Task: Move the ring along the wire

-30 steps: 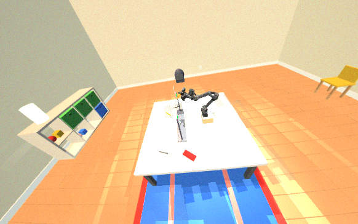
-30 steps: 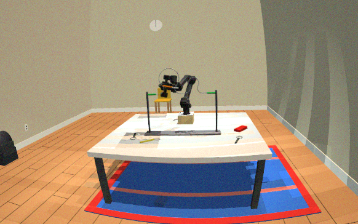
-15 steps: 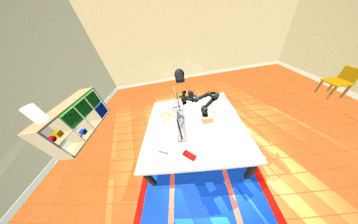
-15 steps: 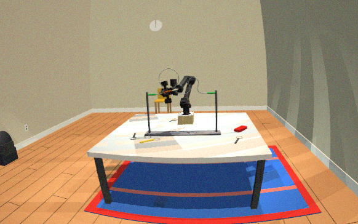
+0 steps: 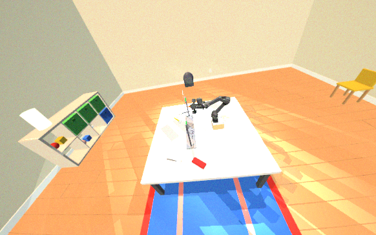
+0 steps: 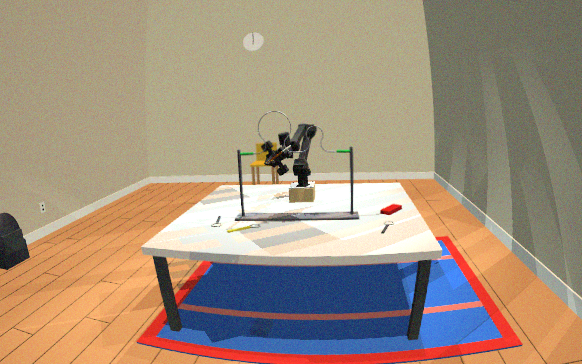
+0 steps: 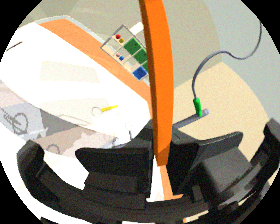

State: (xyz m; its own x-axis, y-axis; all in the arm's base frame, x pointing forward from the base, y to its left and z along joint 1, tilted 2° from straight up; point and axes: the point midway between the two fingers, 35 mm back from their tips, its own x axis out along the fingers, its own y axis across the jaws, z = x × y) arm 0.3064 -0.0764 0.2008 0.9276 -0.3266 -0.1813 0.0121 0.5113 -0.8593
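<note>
Orange handle [image 7: 157, 76] is clamped between my gripper [image 6: 274, 159] fingers, held low on its shaft so the ring stays out ahead, near the post [image 6: 240, 182] with the green sleeve [image 6: 246, 152]. I'd judge the grey wire [image 6: 273, 114] loop comes next, so that reach buys clearance.

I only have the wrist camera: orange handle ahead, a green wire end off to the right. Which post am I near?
Observer: In the exterior view the hand, shut on the orange handle, is close to the left-side post, below the wire's big loop.
Operator: How far to go?
Observer: Most of the span; the other post stands beyond the arm.
Operator: Anything beneath the route?
Observer: The stand's dark base bar; a red block lies outside the other post.
</note>
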